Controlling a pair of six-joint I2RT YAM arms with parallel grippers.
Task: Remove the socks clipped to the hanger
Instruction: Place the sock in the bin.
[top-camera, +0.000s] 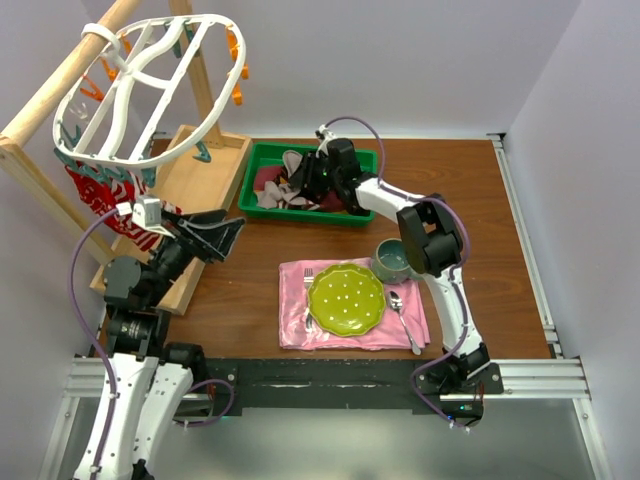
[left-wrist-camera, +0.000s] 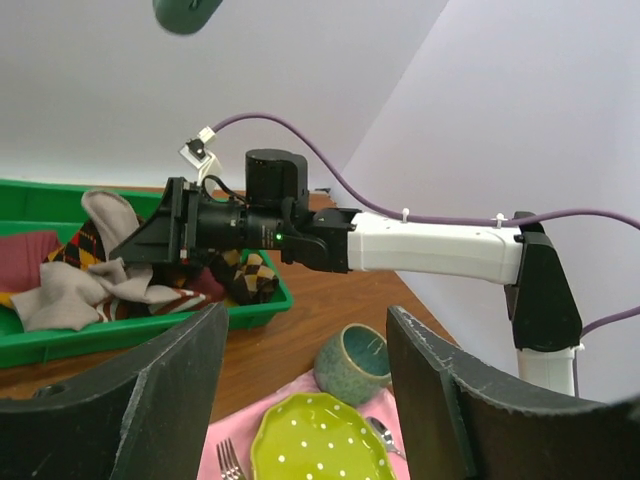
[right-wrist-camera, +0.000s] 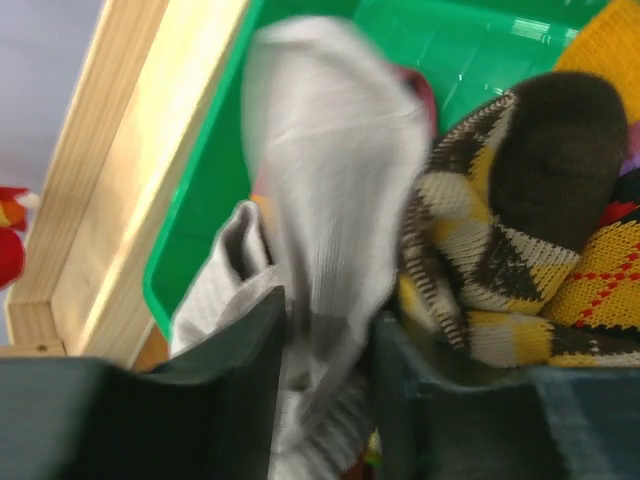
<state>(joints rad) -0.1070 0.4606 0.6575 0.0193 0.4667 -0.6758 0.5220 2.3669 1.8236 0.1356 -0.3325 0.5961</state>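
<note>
The white oval hanger (top-camera: 150, 90) hangs on the wooden pole at the far left. A red-and-white striped sock (top-camera: 100, 195) is still clipped under it. My right gripper (top-camera: 305, 180) is over the green bin (top-camera: 262, 150). In the right wrist view its jaws (right-wrist-camera: 330, 370) stand apart, with a blurred grey sock (right-wrist-camera: 340, 160) loose between them, next to a brown and yellow argyle sock (right-wrist-camera: 520, 230). Grey, maroon and argyle socks lie in the bin (left-wrist-camera: 130, 335). My left gripper (top-camera: 232, 232) is open and empty, high beside the rack, and points toward the bin.
The wooden rack (top-camera: 60, 90) stands on a board (top-camera: 195, 175) at the left. A pink napkin (top-camera: 300, 325) holds a green dotted plate (top-camera: 346, 298), a fork and a spoon (top-camera: 402, 315). A teal cup (top-camera: 392, 260) stands beside them.
</note>
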